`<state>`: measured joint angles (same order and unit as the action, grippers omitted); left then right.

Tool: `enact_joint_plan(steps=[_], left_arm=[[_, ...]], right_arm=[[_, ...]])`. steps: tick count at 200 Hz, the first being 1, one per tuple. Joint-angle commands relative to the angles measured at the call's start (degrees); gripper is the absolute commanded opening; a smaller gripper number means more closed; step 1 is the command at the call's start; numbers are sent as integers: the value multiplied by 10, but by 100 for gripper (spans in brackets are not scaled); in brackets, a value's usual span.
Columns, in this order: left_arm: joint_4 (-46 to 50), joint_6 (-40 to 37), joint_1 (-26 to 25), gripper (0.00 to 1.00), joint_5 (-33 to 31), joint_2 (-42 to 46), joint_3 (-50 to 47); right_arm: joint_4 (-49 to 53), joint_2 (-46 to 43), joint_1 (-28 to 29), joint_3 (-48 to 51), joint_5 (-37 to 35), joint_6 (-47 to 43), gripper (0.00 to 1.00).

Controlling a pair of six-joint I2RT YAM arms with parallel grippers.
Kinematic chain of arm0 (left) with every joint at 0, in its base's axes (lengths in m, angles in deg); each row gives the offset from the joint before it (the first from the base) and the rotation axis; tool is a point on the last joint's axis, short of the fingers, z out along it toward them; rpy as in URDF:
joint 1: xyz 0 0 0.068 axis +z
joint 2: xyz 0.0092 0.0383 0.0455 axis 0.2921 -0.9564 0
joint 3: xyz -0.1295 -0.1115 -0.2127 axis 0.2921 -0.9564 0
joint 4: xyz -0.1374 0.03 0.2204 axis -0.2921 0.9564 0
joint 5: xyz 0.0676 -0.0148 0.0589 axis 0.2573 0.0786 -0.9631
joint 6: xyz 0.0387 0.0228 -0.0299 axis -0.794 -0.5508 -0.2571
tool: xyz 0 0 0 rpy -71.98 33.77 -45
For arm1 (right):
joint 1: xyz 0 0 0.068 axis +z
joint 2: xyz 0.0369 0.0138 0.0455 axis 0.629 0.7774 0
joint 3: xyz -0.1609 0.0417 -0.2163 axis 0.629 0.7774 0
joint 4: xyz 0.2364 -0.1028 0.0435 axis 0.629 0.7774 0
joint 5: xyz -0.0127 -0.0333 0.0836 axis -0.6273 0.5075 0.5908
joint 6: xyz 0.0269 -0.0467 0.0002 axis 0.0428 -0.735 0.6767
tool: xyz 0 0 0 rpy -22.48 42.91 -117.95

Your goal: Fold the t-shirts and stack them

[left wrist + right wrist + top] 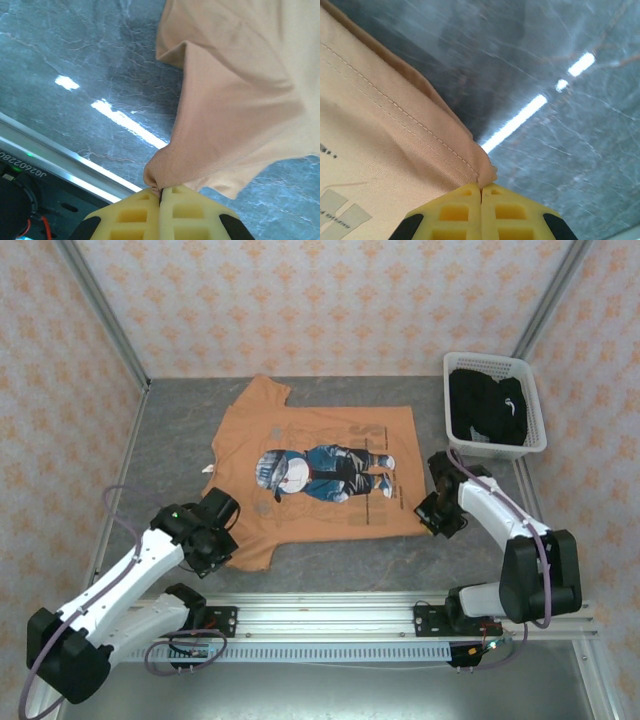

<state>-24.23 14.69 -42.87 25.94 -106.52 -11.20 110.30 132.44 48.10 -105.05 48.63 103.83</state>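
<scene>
On the table [172, 445]: the orange shirt [310, 430] lies flat, picture side up.
Left gripper [161, 194]: pinched tight on the near sleeve, ready to lift that end.
Right gripper [481, 190]: pinched tight on the near bottom corner, so both ends can rise together.
Black shirt [487, 410]: waits in the white basket [538, 420].

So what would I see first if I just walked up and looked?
A big orange t-shirt lies spread flat in the middle of the grey table, its blue-and-white cartoon figure facing up. The left gripper pinches its near left corner and the right gripper its near right corner. A black t-shirt sits in the white basket at the far right.
</scene>
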Motion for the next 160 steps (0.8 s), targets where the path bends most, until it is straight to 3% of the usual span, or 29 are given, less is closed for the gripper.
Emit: enact_joint_plan(steps=[1,49,160], left_arm=[[-42,-4,-6,0,2,-7,12],[-52,-23,-4,0,-71,-62,124],[-92,-158,66,0,-89,-281,359]], right_arm=[[26,7,2,9,-3,-11,0],[32,36,3,-59,-29,-5,0],[33,140,-20,-192,-54,-6,0]])
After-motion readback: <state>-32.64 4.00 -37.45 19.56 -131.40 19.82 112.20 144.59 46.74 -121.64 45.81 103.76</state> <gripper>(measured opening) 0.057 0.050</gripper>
